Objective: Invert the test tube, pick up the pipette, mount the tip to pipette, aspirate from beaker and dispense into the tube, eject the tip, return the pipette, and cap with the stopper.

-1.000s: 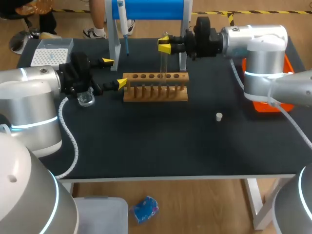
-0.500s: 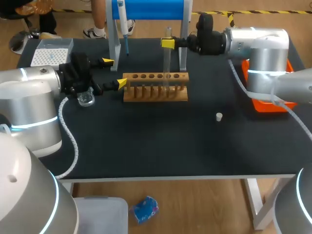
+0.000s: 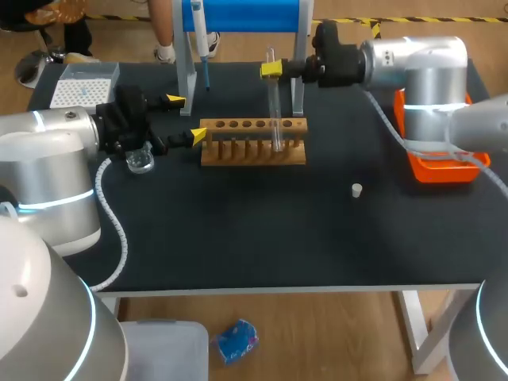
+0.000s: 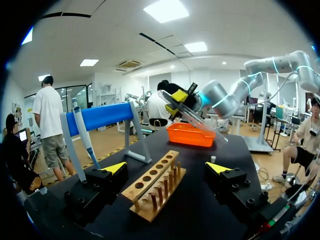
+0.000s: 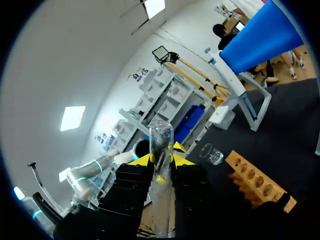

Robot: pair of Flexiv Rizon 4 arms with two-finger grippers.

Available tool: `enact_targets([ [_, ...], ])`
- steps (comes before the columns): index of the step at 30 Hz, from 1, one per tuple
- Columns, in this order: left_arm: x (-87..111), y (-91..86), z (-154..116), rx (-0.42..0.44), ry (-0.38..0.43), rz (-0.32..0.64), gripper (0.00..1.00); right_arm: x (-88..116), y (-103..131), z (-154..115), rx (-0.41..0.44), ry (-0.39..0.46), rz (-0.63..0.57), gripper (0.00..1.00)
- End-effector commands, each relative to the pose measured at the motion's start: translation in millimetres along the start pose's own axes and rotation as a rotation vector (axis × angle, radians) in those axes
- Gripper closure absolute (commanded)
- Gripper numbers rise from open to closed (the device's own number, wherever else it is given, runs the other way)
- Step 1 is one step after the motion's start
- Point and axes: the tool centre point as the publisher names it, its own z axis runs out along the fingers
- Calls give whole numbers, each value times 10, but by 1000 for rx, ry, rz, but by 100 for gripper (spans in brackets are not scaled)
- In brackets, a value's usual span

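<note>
Test tube (image 3: 275, 111): long axis clearly tilted, clamped in right jaws over rack (image 3: 252, 152); left jaws wide open, empty, beside rack's end.

1. A lab: the black counter (image 3: 238, 238) holds a wooden rack (image 3: 252, 144) with a glass tube (image 3: 274, 103) at it, a beaker (image 3: 140, 161) at left, and a pipette (image 3: 199, 32) on a blue stand (image 3: 246, 14) at the far edge.
2. A left arm (image 3: 48, 159) and a right arm (image 3: 421, 71) flank it.

**Even overhead light, soft shadows**

The dark desk (image 3: 238, 238) is lit evenly from above, and little shadow is cast on it. Soft glare is seen on the white left arm (image 3: 48, 182), and faint highlights on the test tube (image 5: 161, 165).
</note>
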Motion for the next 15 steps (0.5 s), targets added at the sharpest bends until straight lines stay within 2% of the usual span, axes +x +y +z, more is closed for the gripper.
enact_targets([
  [1, 17, 9, 10, 3, -7, 2, 0, 11, 38, -33, -51, 92, 238, 100],
  [10, 17, 9, 10, 3, -7, 2, 0, -68, -3, -24, 5, 30, 224, 100],
  [15, 17, 9, 10, 3, -7, 2, 0, -106, -40, -14, 20, 31, 279, 100],
])
